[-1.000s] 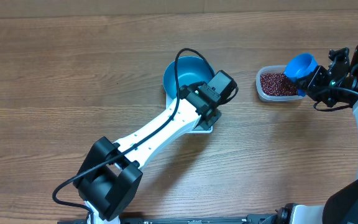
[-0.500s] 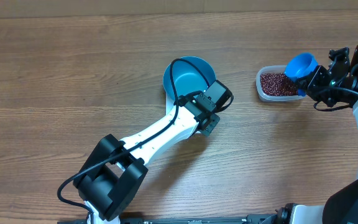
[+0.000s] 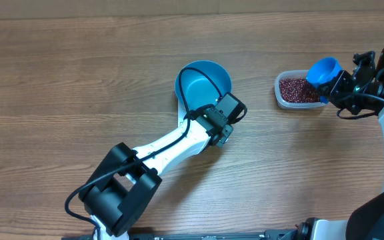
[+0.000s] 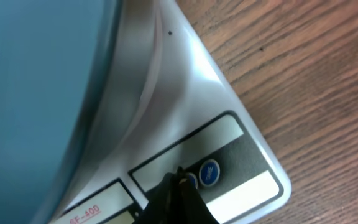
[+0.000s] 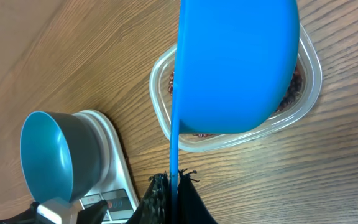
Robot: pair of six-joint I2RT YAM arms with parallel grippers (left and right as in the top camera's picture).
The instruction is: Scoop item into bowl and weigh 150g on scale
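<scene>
Bowl (image 4: 30, 93) blurred, cut off at frame edge; scale (image 4: 185, 81) partly cut off; scoop (image 5: 235, 62) hides most beans (image 5: 292, 93).

We look down on a wooden table (image 3: 59, 80), mid-brown, its grain running in long streaks from left to right across the whole overhead view. Two things rest directly on its top. Near the middle lies a flat white scale (image 4: 191, 93) with a grey display strip and round buttons along one edge. One rounded corner shows plainly against the wood in the left wrist view, but from above we make out little of it. Toward the right, well apart from the scale, a clear plastic tub (image 3: 278, 93) with rounded corners sits flat on the wood.
</scene>
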